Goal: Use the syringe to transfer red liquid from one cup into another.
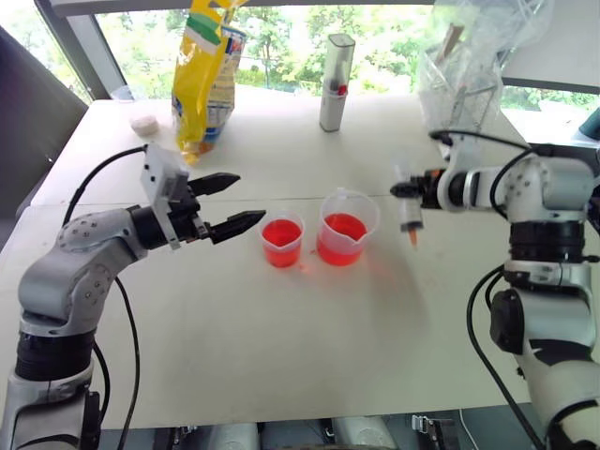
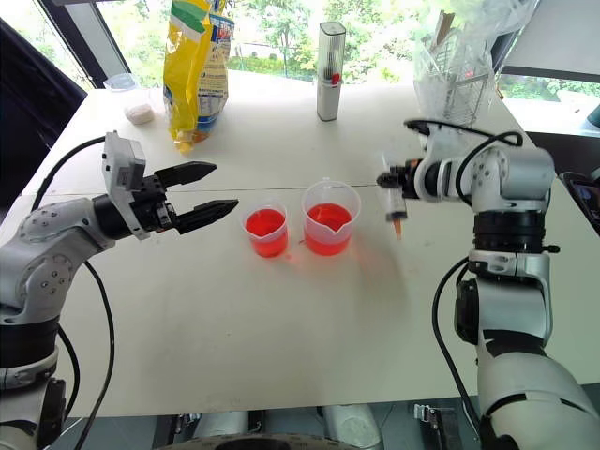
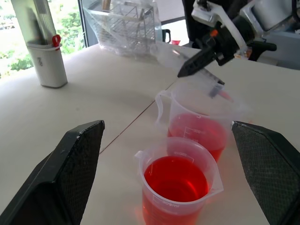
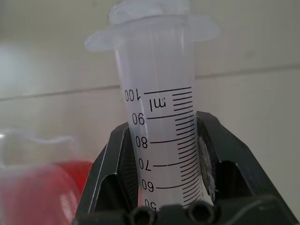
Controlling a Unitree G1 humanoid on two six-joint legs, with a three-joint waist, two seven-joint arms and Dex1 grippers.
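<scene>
Red liquid (image 1: 282, 233) is sitting in both clear cups at centre frame, the smaller cup (image 1: 282, 240) just left of the larger spouted cup (image 1: 347, 227). Right of them, the right gripper (image 1: 413, 190) is clamping the syringe (image 1: 410, 214) upright, tip down, above the white table (image 1: 281, 356). At left, the left gripper (image 1: 236, 201) is hovering beside the smaller cup, fingers spread wide.

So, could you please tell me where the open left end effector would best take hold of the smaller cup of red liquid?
Probably around the clear wall of the smaller cup, above mid-height, coming level from its free left side. The cup stands upright and holds red liquid, so a top grasp would foul it; the larger cup stands close on its right. The left end effector is already open there.
</scene>
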